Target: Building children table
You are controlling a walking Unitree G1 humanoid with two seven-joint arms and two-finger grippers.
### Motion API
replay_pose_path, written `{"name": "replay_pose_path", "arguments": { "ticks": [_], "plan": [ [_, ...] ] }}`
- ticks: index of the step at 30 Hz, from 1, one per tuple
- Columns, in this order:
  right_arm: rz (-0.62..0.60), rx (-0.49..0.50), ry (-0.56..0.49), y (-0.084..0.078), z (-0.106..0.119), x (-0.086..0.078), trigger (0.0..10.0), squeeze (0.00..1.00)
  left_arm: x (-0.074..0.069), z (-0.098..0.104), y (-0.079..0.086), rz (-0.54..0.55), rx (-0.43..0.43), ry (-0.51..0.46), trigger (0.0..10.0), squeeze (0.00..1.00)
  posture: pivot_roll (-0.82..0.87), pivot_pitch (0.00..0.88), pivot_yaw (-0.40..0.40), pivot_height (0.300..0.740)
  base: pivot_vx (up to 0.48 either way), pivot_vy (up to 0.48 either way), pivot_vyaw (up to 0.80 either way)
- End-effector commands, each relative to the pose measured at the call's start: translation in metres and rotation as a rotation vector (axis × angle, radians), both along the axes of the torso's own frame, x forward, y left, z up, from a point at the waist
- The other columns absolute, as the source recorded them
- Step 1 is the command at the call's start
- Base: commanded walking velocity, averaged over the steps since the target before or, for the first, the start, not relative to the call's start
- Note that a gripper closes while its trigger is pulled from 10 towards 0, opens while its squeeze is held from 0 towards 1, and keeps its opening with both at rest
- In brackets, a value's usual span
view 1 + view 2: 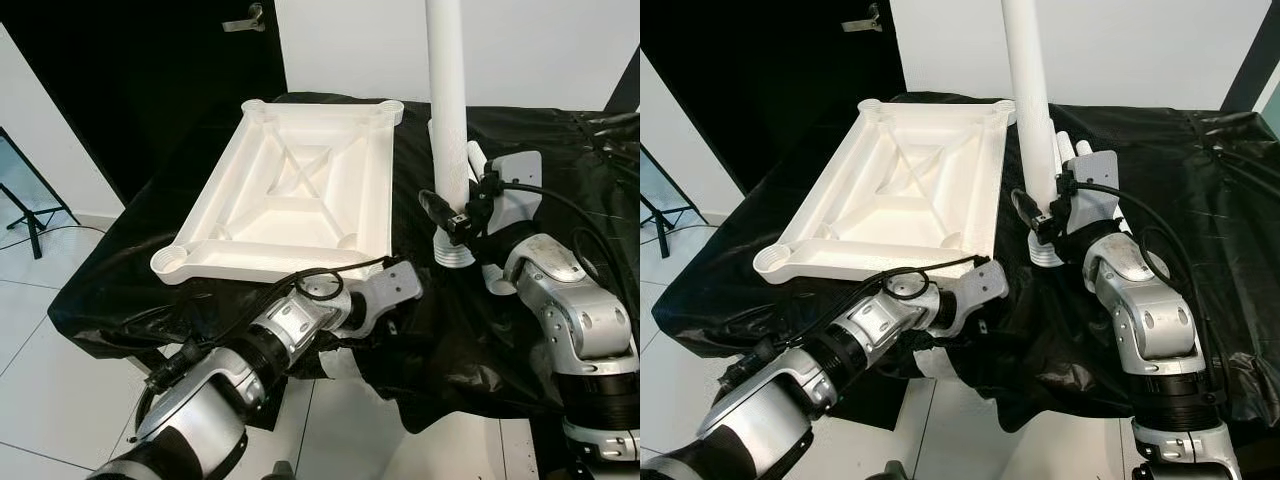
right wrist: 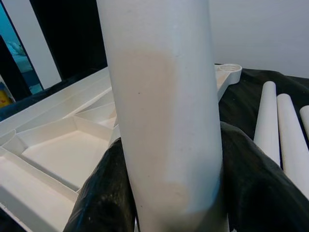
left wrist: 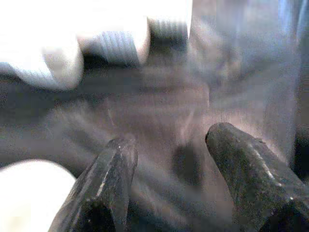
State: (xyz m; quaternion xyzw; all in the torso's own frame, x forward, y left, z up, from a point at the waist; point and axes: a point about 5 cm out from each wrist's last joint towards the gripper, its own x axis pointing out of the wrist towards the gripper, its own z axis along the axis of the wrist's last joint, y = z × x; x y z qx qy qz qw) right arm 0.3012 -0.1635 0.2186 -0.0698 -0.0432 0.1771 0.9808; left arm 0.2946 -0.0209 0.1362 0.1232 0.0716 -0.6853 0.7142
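Note:
The white table top (image 1: 300, 190) lies upside down on the black cloth (image 1: 560, 170), with a round leg socket at each corner. My right gripper (image 1: 458, 205) is shut on a white table leg (image 1: 447, 110). The leg is held upright with its threaded end (image 1: 453, 252) down above the cloth, just right of the table top. In the right wrist view both black fingers (image 2: 104, 193) clasp the leg (image 2: 164, 106). My left gripper (image 3: 166, 159) sits low by the table top's near right corner, open with nothing between its fingers. Blurred white ribbed parts (image 3: 120, 46) lie ahead of it.
Spare white legs (image 2: 270, 121) lie on the cloth behind the held one. The cloth hangs over the near edge onto white floor tiles (image 1: 60, 380). A black door with a handle (image 1: 245, 20) is at the back left, and a tripod foot (image 1: 35, 215) stands at the left.

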Motion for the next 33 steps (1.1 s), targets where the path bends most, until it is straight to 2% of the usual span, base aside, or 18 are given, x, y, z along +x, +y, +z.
{"name": "replay_pose_path", "arguments": {
  "ticks": [1, 5, 6, 8, 9, 10, 12, 13, 22, 23, 27, 33],
  "plan": [
    [0.023, 0.0, -0.016, 0.004, 0.005, -0.002, 10.0, 0.0, -0.003, 0.016, 0.002, -0.071, -0.096, 0.0, 10.0, 0.0, 0.08, 0.0, 0.052, 0.74, 0.0, 0.0, 0.0],
    [0.022, 0.0, -0.016, 0.004, 0.005, -0.002, 10.0, 0.0, 0.003, 0.016, 0.003, -0.007, -0.072, -0.007, 10.0, 0.0, 0.08, 0.0, 0.052, 0.74, 0.0, 0.0, 0.0],
    [0.021, 0.0, -0.015, 0.004, 0.005, -0.002, 10.0, 0.0, 0.01, 0.012, 0.005, 0.051, -0.034, -0.017, 10.0, 0.0, 0.08, 0.0, 0.052, 0.74, 0.0, 0.0, 0.0],
    [0.02, 0.0, -0.015, 0.004, 0.005, -0.002, 10.0, 0.0, 0.014, 0.01, 0.006, 0.09, -0.008, -0.025, 10.0, 0.0, 0.08, 0.0, 0.052, 0.74, 0.0, 0.0, 0.0],
    [0.02, 0.001, -0.015, 0.004, 0.005, -0.002, 10.0, 0.0, 0.02, 0.001, 0.009, 0.149, 0.073, -0.042, 10.0, 0.0, 0.08, 0.0, 0.05, 0.74, 0.0, 0.0, 0.0],
    [0.02, 0.001, -0.015, 0.004, 0.005, -0.002, 10.0, 0.0, 0.02, 0.001, 0.009, 0.149, 0.073, -0.042, 10.0, 0.0, 0.08, 0.0, 0.05, 0.74, 0.0, 0.0, 0.0],
    [0.02, 0.003, -0.017, 0.004, 0.005, -0.002, 10.0, 0.0, 0.029, -0.016, 0.017, 0.252, 0.227, -0.065, 10.0, 0.0, 0.08, 0.0, 0.05, 0.74, 0.0, 0.0, 0.0],
    [0.021, 0.004, -0.018, 0.004, 0.006, -0.002, 10.0, 0.0, 0.032, -0.02, 0.02, 0.296, 0.264, -0.068, 10.0, 0.0, 0.08, 0.0, 0.05, 0.74, 0.0, 0.0, 0.0],
    [0.019, 0.007, -0.022, 0.005, 0.007, -0.002, 10.0, 0.0, 0.045, -0.012, 0.026, 0.419, 0.254, -0.082, 10.0, 0.0, 0.08, 0.0, 0.051, 0.74, 0.0, 0.0, 0.0],
    [0.019, 0.008, -0.022, 0.005, 0.007, -0.002, 10.0, 0.0, 0.047, -0.009, 0.026, 0.429, 0.231, -0.075, 10.0, 0.0, 0.08, 0.0, 0.052, 0.74, 0.0, 0.0, 0.0],
    [0.016, 0.008, -0.021, 0.004, 0.007, -0.003, 10.0, 0.0, 0.049, 0.001, 0.024, 0.431, 0.166, -0.066, 10.0, 0.0, 0.08, 0.0, 0.053, 0.74, 0.0, 0.0, 0.0],
    [0.014, 0.008, -0.02, 0.004, 0.006, -0.003, 10.0, 0.0, 0.049, 0.003, 0.026, 0.411, 0.184, -0.078, 10.0, 0.0, 0.08, 0.0, 0.052, 0.74, 0.0, 0.0, 0.0]
  ]
}}
